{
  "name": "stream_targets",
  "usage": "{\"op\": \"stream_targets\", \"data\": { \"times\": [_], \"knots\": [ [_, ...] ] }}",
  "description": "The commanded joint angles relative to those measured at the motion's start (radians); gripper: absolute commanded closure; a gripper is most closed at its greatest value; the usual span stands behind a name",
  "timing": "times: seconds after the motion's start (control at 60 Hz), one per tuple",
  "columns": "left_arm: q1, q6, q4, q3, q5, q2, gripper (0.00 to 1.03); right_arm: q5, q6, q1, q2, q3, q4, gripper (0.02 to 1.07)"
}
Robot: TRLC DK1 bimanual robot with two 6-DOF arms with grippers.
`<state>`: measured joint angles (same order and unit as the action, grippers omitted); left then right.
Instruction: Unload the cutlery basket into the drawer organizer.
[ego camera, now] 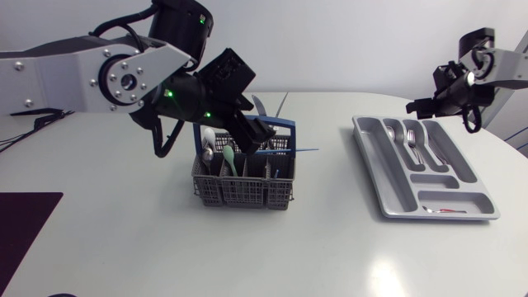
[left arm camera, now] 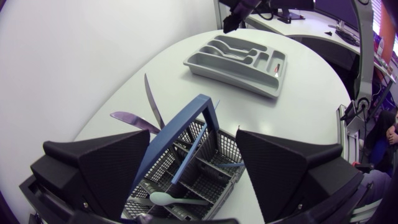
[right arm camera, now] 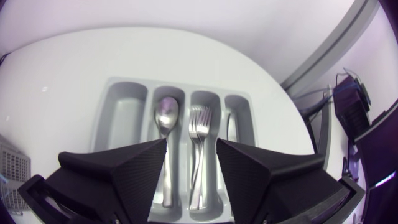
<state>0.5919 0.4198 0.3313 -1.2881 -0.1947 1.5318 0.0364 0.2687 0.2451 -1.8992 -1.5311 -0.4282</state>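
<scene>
The grey cutlery basket (ego camera: 243, 188) with a blue handle (left arm camera: 186, 134) stands mid-table. It holds a pale green spoon (ego camera: 229, 161), a white spoon (ego camera: 208, 140) and knives (left arm camera: 152, 99). My left gripper (ego camera: 247, 128) hangs open just over the basket, its fingers either side of the handle (left arm camera: 194, 143) and touching nothing. The grey drawer organizer (ego camera: 396, 194) lies to the right with a spoon (right arm camera: 166, 115), forks (right arm camera: 199, 121) and a knife (right arm camera: 231, 127) in its slots. My right gripper (ego camera: 425, 106) hovers over the organizer's far end, open (right arm camera: 191, 146) and holding nothing.
A small red-handled piece (ego camera: 445, 210) lies in the organizer's short near compartment. A dark mat (ego camera: 25, 231) covers the table's near-left corner. The table's rounded edge runs close behind and to the right of the organizer.
</scene>
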Motion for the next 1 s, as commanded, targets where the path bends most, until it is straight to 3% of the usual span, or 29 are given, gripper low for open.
{"op": "stream_targets", "data": {
  "times": [0.0,0.2,0.283,0.65,0.983],
  "knots": [
    [0.014,0.036,0.002,0.038,0.009,-0.018,0.07,-0.058,0.087,-0.021,0.144,0.178,0.060,0.41],
    [0.086,0.172,-0.069,0.148,0.113,-0.024,0.10,-0.193,0.147,-0.013,0.347,0.422,0.115,0.41],
    [0.097,0.203,-0.104,0.194,0.118,-0.022,0.11,-0.228,0.165,-0.017,0.417,0.514,0.144,0.41],
    [0.095,0.260,-0.196,0.271,0.117,-0.015,0.12,-0.251,0.185,-0.063,0.631,0.769,0.197,0.41],
    [0.200,0.267,-0.219,0.246,0.109,0.044,0.12,-0.247,0.178,-0.096,0.657,0.850,0.246,0.41]
  ]
}}
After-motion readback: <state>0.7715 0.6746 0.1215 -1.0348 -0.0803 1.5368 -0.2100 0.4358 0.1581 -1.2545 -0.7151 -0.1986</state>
